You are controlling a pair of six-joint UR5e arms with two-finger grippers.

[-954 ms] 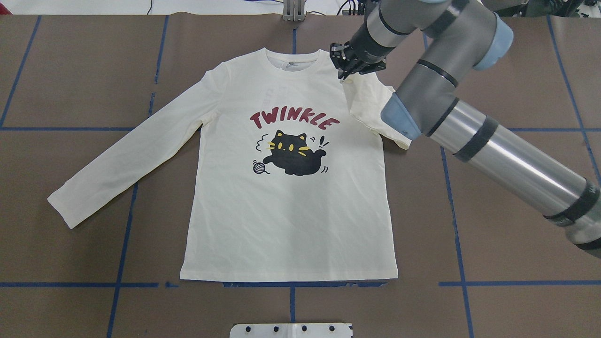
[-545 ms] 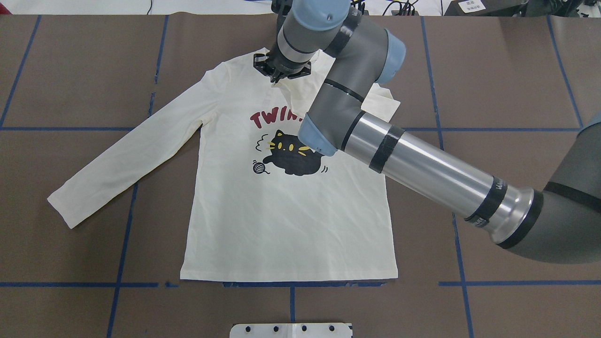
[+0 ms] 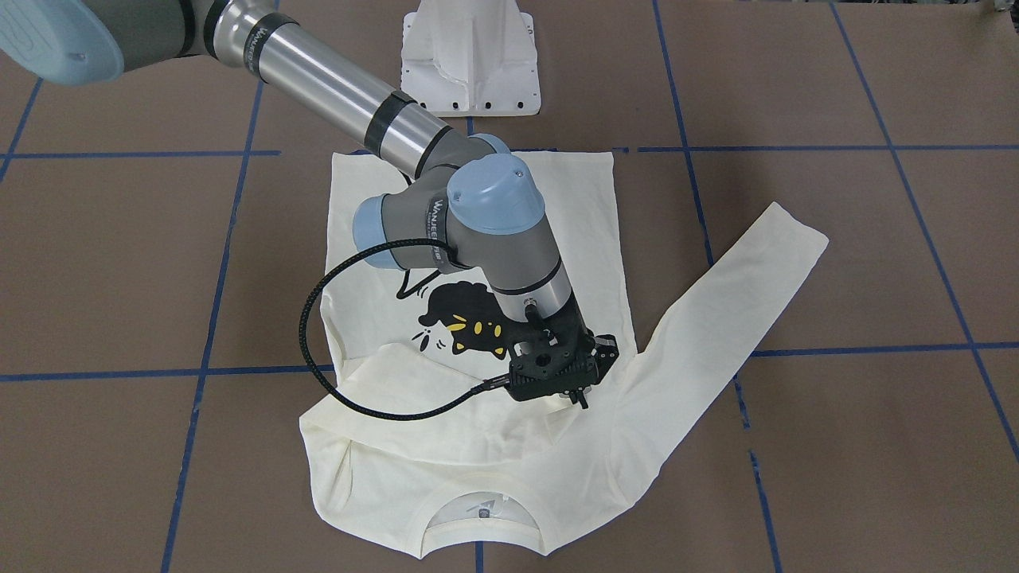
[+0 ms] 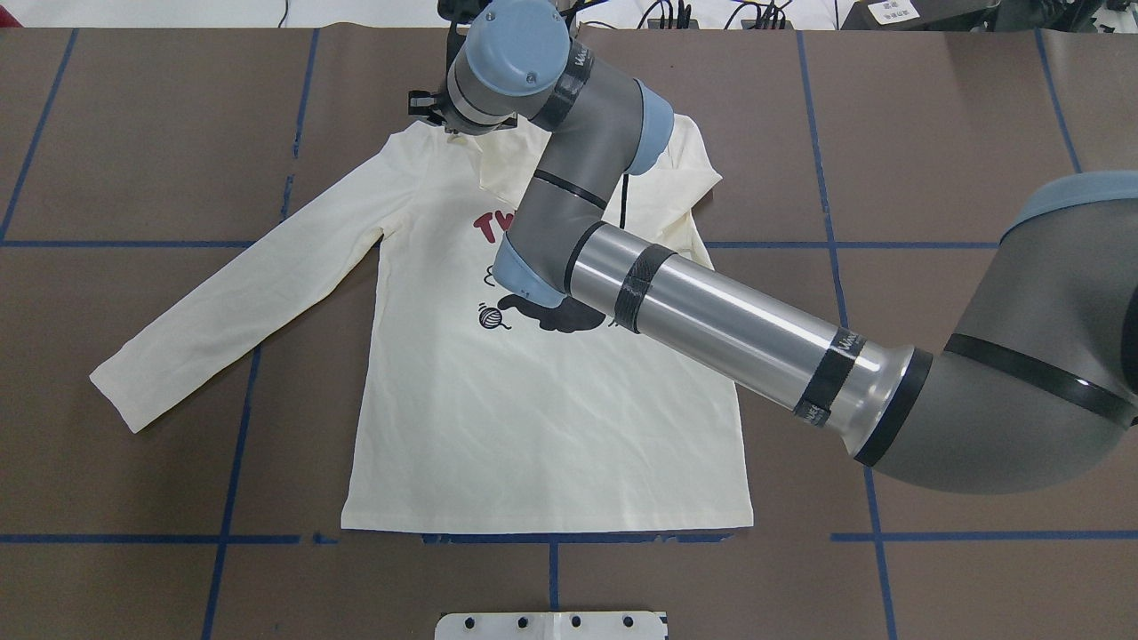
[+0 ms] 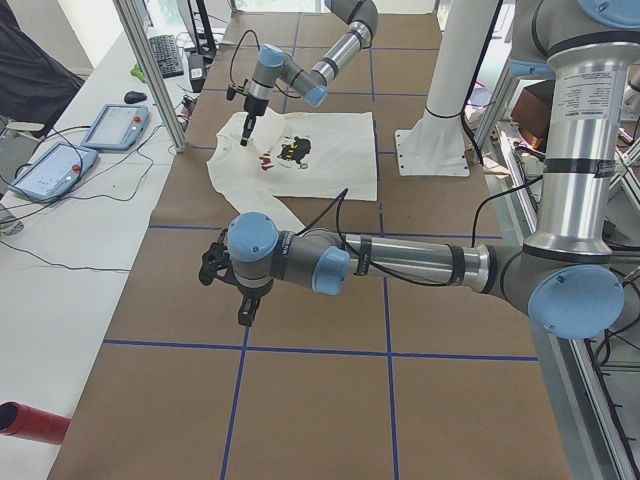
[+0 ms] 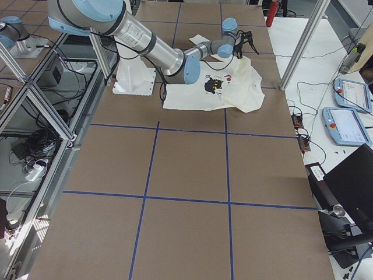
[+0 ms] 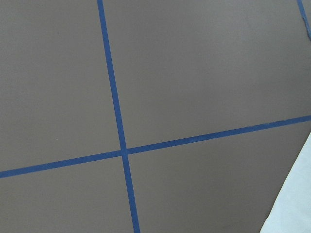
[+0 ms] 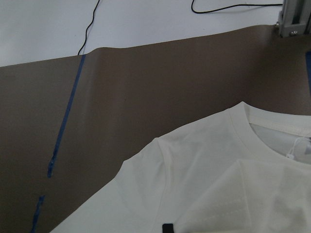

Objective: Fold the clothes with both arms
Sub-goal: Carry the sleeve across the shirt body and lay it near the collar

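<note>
The cream long-sleeved T-shirt point(image 4: 533, 427) lies front-up on the brown table, with its cat print partly under the right arm. My right gripper point(image 4: 452, 129) is over the shirt's right shoulder and shut on the end of the left sleeve point(image 3: 446, 414), which drapes folded across the chest. It also shows in the front view point(image 3: 579, 395). The right sleeve point(image 4: 240, 302) lies stretched out flat. In the right wrist view the shirt's shoulder point(image 8: 194, 184) and ribbed neckline point(image 8: 252, 121) show. My left gripper point(image 5: 245, 312) hovers over bare table, far from the shirt; I cannot tell if it is open.
The white pedestal base point(image 3: 471, 56) stands at the robot's side of the table. Blue tape lines point(image 7: 121, 153) cross the brown table cover. A white side table with control tablets point(image 5: 50, 165) and metal posts point(image 5: 150, 70) runs along the far edge.
My right gripper has carried the sleeve end leftwards, from the shirt's left shoulder past the neckline to its right shoulder. The sleeve now covers most of the red lettering.
</note>
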